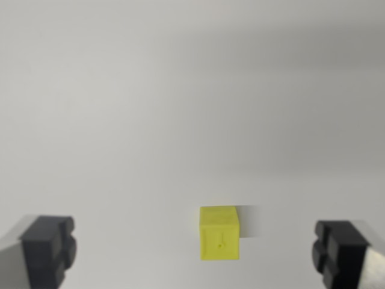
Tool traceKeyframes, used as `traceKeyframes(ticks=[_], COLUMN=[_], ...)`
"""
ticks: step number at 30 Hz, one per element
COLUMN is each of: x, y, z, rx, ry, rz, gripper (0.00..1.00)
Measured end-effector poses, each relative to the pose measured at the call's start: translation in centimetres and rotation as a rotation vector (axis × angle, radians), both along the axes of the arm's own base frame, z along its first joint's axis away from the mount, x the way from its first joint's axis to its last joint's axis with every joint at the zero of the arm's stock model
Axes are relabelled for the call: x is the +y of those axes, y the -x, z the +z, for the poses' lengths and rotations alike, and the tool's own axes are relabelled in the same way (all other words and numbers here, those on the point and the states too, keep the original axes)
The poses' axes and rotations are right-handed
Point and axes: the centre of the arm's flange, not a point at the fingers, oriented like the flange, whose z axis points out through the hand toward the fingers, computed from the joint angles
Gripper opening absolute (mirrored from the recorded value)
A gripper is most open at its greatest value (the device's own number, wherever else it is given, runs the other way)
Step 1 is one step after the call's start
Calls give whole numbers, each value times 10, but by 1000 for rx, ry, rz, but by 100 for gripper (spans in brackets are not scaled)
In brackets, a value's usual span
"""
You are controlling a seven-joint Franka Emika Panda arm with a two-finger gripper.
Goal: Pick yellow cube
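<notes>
Yellow cube, lower centre on desk: likely light, rigid; fingers spread apart, to grip opposite flat sides.

Two fingers of gripper in view, one at each bottom corner. Finger at wrist view's left: dark grey to black pad, blocky, w/ notched, stepped face and rounded lower edge. Lighter grey, smooth metal-like part behind it, toward the corner. Finger at wrist view's right: same dark blocky shape w/ grooves, pale grey strip along its outer side. Both soft, out of focus. No cables, screws or markings to make out.
</notes>
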Motion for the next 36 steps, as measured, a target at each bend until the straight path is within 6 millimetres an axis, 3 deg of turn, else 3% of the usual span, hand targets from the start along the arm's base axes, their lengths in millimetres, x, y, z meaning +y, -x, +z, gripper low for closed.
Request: traceKeyframes(ticks=[9, 36], x=[-1, -6], y=[5, 54], z=[-5, -73], rx=[0, 1], ry=[-1, -4], rz=[4, 24], gripper=[100, 100])
